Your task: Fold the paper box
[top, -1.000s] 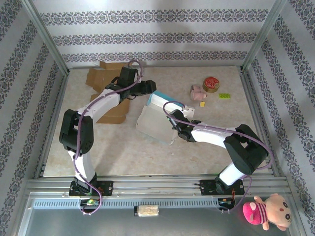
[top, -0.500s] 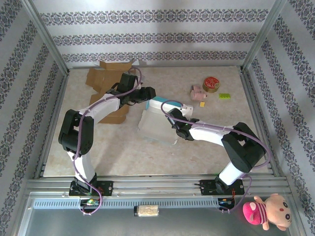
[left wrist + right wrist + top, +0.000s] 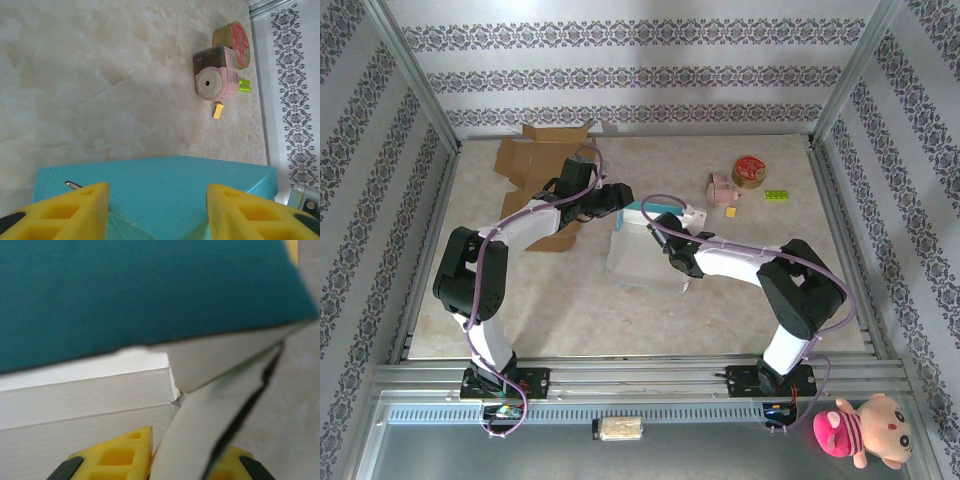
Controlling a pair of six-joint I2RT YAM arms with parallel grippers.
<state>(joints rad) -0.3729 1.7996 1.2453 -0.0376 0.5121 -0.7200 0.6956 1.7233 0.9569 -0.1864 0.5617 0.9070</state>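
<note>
Right end effector (image 3: 182,460) apparently pinches paper box (image 3: 150,290); left one (image 3: 157,200) gapes.

On the table (image 3: 620,320) we see brown cardboard (image 3: 535,160) at the far left. Far right, a pink toy (image 3: 722,187) touches a round tin (image 3: 750,171), with a green brick (image 3: 777,195) and a yellow bit (image 3: 731,211) near. A pink plush (image 3: 860,428) lies off the table, near right.
</note>
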